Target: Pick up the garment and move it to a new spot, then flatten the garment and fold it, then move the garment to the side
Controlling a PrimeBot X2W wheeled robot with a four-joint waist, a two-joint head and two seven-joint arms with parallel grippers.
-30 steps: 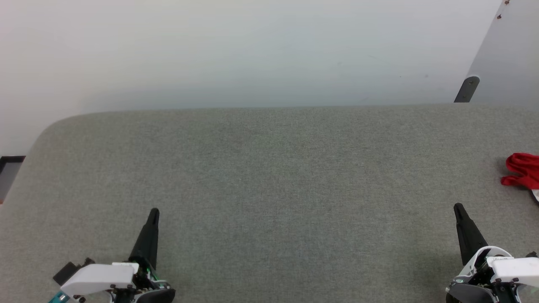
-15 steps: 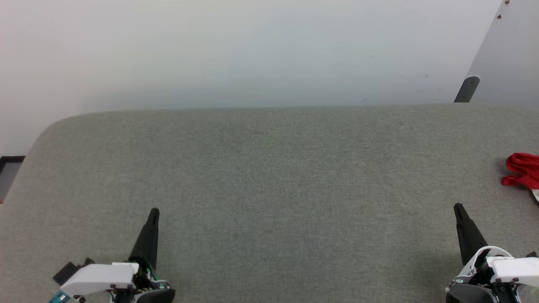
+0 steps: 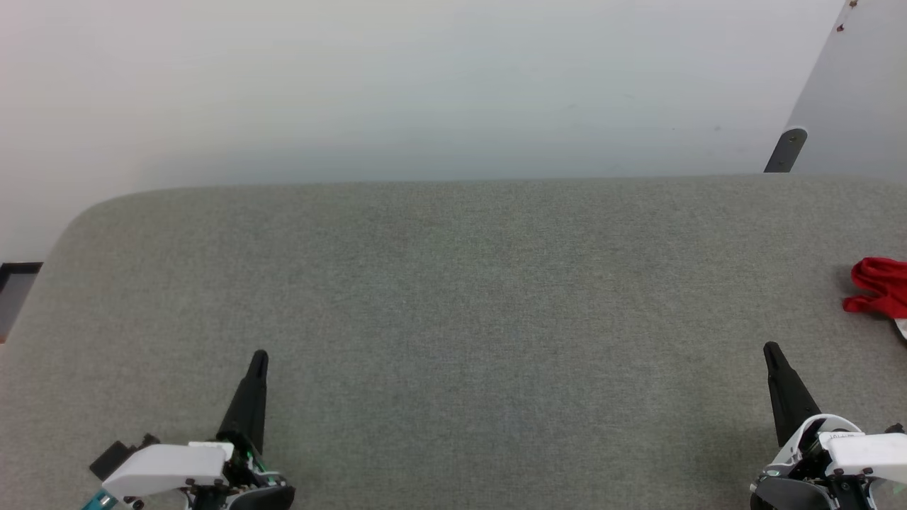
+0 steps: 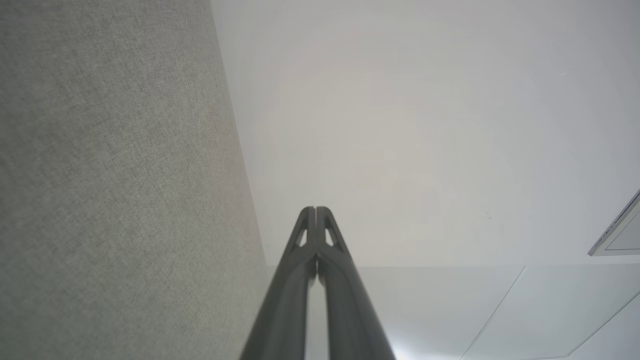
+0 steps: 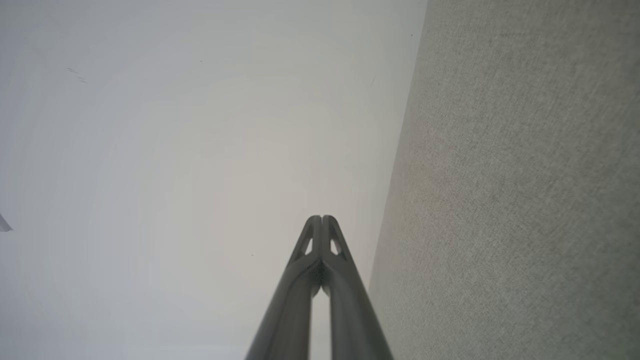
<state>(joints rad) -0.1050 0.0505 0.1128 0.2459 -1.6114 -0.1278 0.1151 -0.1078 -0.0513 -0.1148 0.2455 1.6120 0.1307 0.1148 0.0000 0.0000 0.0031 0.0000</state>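
Resting low at the near edge of the head view, the left gripper and the right gripper each show as one tapered black spike pointing away over the table. Both are clenched on nothing. In each wrist view the two long dark fingers press together at the tips, with small triangular cut-outs just below.

Under and ahead of them spreads the tabletop, covered in a grey-green woven fabric with a fine, felt-like grain. Its far left corner is rounded.

The garment lies on this fabric at the right edge of the head view. It is a crumpled red bunch of soft folds cut off by the frame, and a pale scrap just below it may be a sleeve or trim. It sits beyond the right gripper and further right, near it but apart, and well apart from the left gripper.

Behind the table stands a plain, smooth pale wall. At the far right is a slanted grey panel with a dark rounded bracket at its foot.
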